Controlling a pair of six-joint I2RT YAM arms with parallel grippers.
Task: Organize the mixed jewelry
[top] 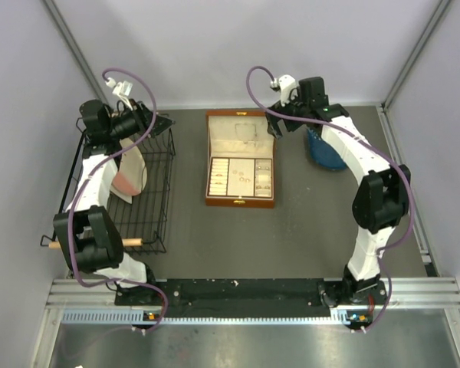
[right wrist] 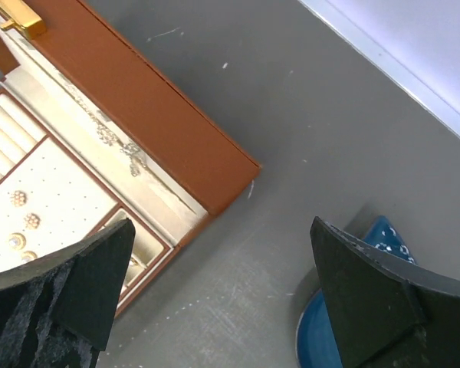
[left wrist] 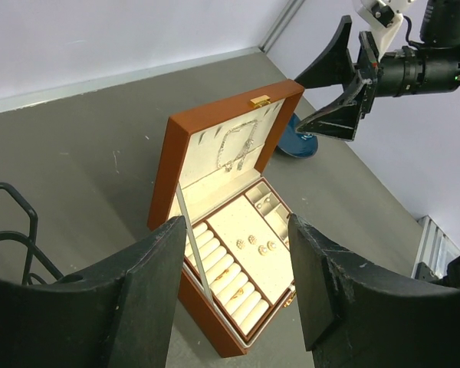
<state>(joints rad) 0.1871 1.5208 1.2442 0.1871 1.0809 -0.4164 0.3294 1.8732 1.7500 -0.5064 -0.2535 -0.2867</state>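
The brown wooden box (top: 240, 157) lies open mid-table, its cream-lined lid (left wrist: 215, 142) tilted up. A thin silvery chain necklace (left wrist: 234, 146) hangs on the lid lining and also shows in the right wrist view as the necklace (right wrist: 119, 144). Two tiny gold rings (left wrist: 223, 273) sit in the ring rolls, and several small studs (left wrist: 253, 242) lie on the flat pad. My left gripper (left wrist: 238, 230) hovers open and empty to the left of the box, above the basket's far end (top: 161, 123). My right gripper (right wrist: 221, 238) is wide open and empty over bare table beside the box's far right corner (top: 278, 129).
A black wire basket (top: 165, 201) stands left of the box and holds a cream and pink item (top: 130, 176). A blue dish (top: 326, 149) sits right of the box, close under the right arm. Grey walls close in the table on three sides.
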